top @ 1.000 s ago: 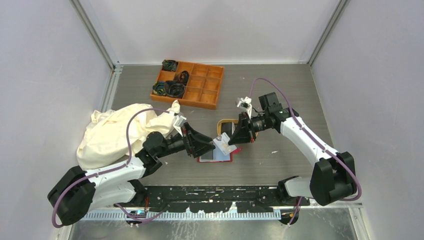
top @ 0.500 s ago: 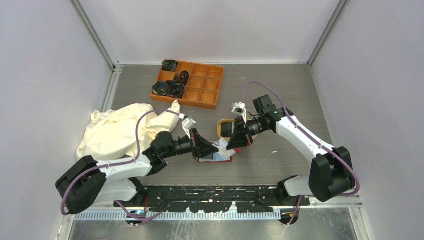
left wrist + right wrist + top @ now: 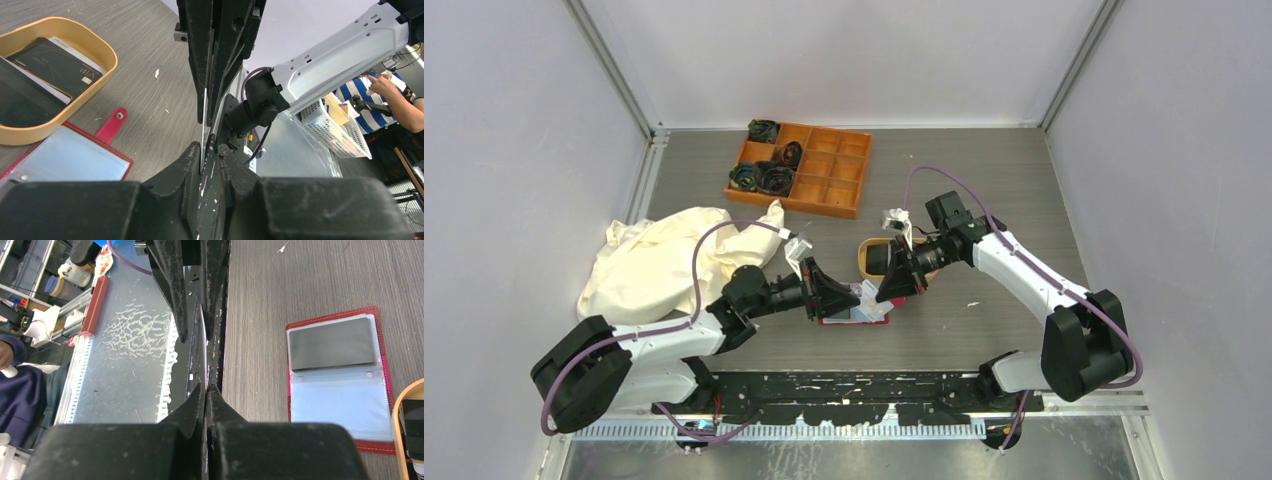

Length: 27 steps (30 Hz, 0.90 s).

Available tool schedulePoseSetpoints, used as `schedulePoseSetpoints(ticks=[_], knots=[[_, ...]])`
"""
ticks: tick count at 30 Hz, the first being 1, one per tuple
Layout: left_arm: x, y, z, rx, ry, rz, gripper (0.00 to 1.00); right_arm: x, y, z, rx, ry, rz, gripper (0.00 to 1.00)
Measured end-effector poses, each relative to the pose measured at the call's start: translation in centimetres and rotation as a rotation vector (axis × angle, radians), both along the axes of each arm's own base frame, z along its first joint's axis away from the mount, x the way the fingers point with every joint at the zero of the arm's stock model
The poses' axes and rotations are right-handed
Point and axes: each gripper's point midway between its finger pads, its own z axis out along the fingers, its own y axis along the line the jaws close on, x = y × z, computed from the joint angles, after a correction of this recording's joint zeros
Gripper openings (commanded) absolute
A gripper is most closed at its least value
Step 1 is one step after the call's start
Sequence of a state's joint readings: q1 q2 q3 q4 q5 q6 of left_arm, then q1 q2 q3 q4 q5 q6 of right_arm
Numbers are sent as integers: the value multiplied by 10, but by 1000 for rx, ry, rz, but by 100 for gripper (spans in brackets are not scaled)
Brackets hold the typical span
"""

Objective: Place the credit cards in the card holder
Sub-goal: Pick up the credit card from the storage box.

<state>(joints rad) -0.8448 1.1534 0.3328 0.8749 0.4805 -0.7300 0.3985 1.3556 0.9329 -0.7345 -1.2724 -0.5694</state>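
Note:
A light credit card (image 3: 876, 298) hangs well above the open red card holder (image 3: 854, 314), gripped from one side. My right gripper (image 3: 890, 287) is shut on its far end. My left gripper (image 3: 856, 296) has its fingers still closing on the near end. In the left wrist view the card (image 3: 204, 120) is a thin white edge running from my left gripper (image 3: 214, 147) up into the right one's fingers (image 3: 200, 60). In the right wrist view my right gripper (image 3: 206, 387) is pinched tight. The card holder (image 3: 340, 390) lies flat, with a dark card (image 3: 332, 342) in one pocket. More dark cards (image 3: 55, 62) lie in the tan tray (image 3: 107, 55).
An orange compartment box (image 3: 801, 168) with dark bits stands at the back. A cream cloth (image 3: 664, 262) is heaped at the left beside my left arm. The tan tray (image 3: 864, 258) sits just behind the card holder. A black rail (image 3: 854, 385) runs along the near edge.
My left gripper's fingers have closed in on the card. The right arm has come slightly down and left with the card, closer to the card holder.

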Motion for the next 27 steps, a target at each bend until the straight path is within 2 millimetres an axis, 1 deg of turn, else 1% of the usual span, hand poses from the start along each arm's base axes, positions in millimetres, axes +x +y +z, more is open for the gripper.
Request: schedulePoseSetpoints(ticks=[1,2,3,5,6,7,9,11,13,15,16,17,19,21,23,27], knots=[[0,0,0,0,-1,0,2,0,0,0,0,0,0,2],[0,0,0,0,0,-2,0,0,0,0,1,-1,2,5],[0,0,0,-1,2,-2,0,-1,0,0,2,0,2,11],[0,0,-1,1,0,0,0,-1,0,0,2,3,3,31],[0,0,-2,2,3,-1,0,-1,0,0,-1,5,2,39],[0,0,-2,2,3,0,0,0,0,-2,-9,-4,-1,44],[1,2,-6,13,15,11,0,4,-2,-8,-40,-25,-15,47],[2,7,-15,52,48,39,0,12,-6,-17,-97,-57,-46,46],[3,18,-25,97,88,84,0,25,-13,-29,-171,-110,-92,39],[2,31,-36,138,128,140,0,43,-22,-43,-254,-193,-155,25],[2,36,-40,150,143,158,0,47,-26,-48,-279,-218,-172,18],[1,43,-46,169,166,187,0,51,-29,-52,-302,-235,-185,13],[-1,55,-54,199,195,226,0,58,-36,-61,-357,-261,-211,10],[-1,64,-59,222,221,263,0,64,-39,-69,-403,-284,-221,9],[-1,70,-62,235,237,285,0,66,-39,-78,-446,-295,-215,7],[-2,77,-74,280,279,305,0,66,-40,-103,-537,-289,-187,6]])
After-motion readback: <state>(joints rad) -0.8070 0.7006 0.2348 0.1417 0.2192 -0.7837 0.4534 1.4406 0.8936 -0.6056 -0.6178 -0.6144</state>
